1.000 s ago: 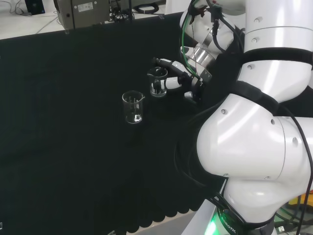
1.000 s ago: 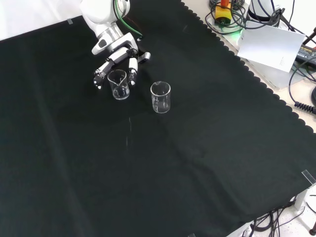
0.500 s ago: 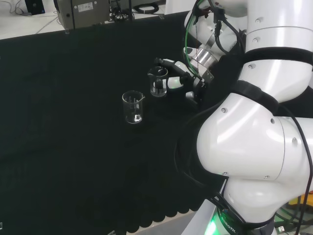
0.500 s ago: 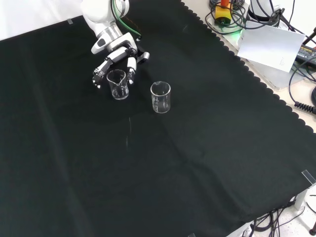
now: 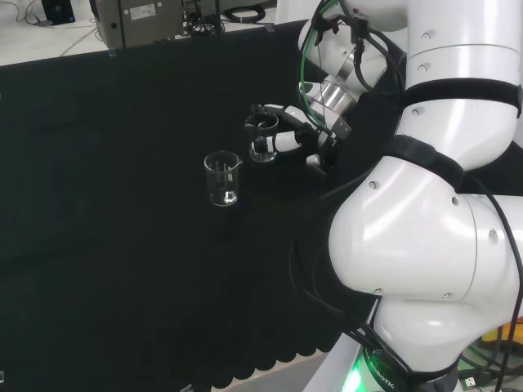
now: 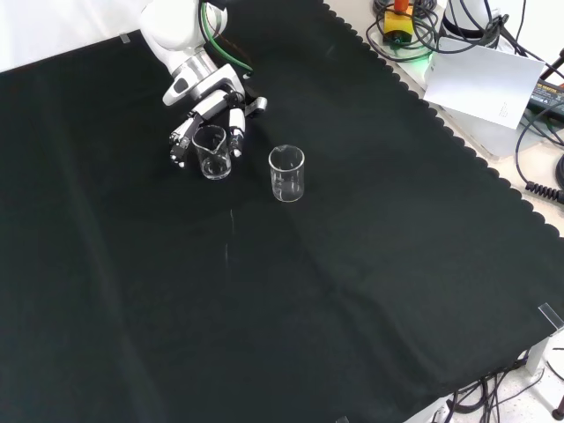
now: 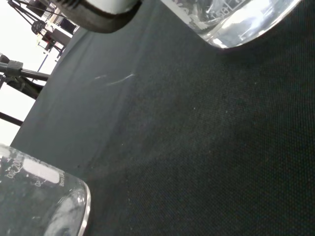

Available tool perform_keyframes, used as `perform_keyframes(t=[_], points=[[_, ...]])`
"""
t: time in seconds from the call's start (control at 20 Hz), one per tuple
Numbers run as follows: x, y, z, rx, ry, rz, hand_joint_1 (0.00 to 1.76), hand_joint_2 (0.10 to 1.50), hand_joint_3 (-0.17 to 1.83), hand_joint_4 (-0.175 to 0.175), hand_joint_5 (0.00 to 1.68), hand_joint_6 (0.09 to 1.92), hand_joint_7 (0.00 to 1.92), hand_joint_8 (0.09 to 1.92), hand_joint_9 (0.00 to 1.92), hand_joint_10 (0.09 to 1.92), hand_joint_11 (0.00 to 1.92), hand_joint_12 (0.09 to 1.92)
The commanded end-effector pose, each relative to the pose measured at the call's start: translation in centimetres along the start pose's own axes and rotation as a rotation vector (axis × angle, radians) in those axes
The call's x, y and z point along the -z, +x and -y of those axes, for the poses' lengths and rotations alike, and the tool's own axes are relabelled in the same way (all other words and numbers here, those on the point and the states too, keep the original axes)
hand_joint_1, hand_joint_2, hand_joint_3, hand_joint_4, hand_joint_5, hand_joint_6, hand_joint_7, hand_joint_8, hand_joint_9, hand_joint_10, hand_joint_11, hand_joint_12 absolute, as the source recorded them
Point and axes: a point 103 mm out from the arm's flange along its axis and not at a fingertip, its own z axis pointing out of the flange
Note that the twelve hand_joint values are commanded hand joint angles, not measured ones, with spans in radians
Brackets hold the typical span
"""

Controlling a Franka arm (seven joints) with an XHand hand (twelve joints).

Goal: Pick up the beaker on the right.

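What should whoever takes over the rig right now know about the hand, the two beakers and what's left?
Hand: fingers curled round the right beaker in the head view, left one in the front view.
Other beaker: standing free on the black cloth, apart from the hand.
Done: reach.
Left: making sure of the grasp, then the lift; I cannot tell if the fingers touch the beaker yet or if its base is on the cloth. Make sure the fingers are closed on it, then raise it straight up.

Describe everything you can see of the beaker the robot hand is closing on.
The beaker is a small, clear, glass-looking cylinder with an open rim, a pouring spout and faint printed markings; it looks empty. It stands about upright in the front view, though I cannot tell if its base is on the black cloth. The robot hand has fingers curled around both sides of it, though I cannot tell if they touch it. In the head view it is to the right of the second beaker, which stands free.
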Motion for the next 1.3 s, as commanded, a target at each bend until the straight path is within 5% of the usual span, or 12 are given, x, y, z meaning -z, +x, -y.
perform_keyframes(t=[0.05, 0.1, 0.15, 0.2, 0.3, 0.4, 0.5, 1.0, 1.15, 1.3], points=[[0.2, 0.2, 0.0, -0.052, -0.095, 0.025, 0.91, 0.92, -0.17, 0.000, 0.62, 0.69, 0.48, 0.65, 0.64, 0.53, 0.27, 1.32], [0.4, 0.4, 0.1, -0.066, -0.135, 0.057, 0.96, 0.95, -0.17, -0.008, 0.71, 0.87, 0.60, 0.69, 0.76, 0.53, 0.41, 1.28], [0.6, 0.5, 0.2, -0.079, -0.171, 0.091, 1.03, 1.02, -0.17, -0.011, 0.86, 0.90, 0.76, 0.73, 0.92, 0.52, 0.64, 1.17], [0.8, 0.8, 0.3, -0.088, -0.207, 0.131, 1.09, 1.07, -0.17, -0.053, 0.99, 0.86, 0.92, 0.76, 1.08, 0.50, 0.91, 1.03], [1.5, 1.4, 0.5, -0.084, -0.272, 0.186, 1.22, 1.07, -0.17, -0.003, 1.14, 0.74, 1.23, 0.52, 1.33, 0.45, 1.25, 0.77], [2.4, 2.1, 0.7, -0.061, -0.321, 0.214, 1.27, 1.05, -0.17, 0.013, 1.26, 0.56, 1.45, 0.21, 1.48, 0.35, 1.39, 0.63], [3.5, 2.9, 0.7, -0.030, -0.339, 0.235, 1.29, 1.03, -0.17, 0.005, 1.30, 0.46, 1.55, 0.09, 1.57, 0.25, 1.44, 0.56], [7.8, 7.8, 2.0, 0.077, -0.238, 0.313, 1.30, 1.02, -0.17, -0.024, 1.34, 0.36, 1.60, 0.09, 1.69, 0.15, 1.47, 0.51], [8.2, 9.4, 3.0, 0.094, -0.202, 0.334, 1.31, 1.02, -0.17, -0.149, 1.40, 0.28, 1.57, 0.09, 1.72, 0.16, 1.48, 0.51], [8.5, 11.2, 4.4, 0.109, -0.165, 0.359, 1.32, 1.02, -0.17, -0.173, 1.42, 0.26, 1.56, 0.09, 1.73, 0.16, 1.49, 0.51]])
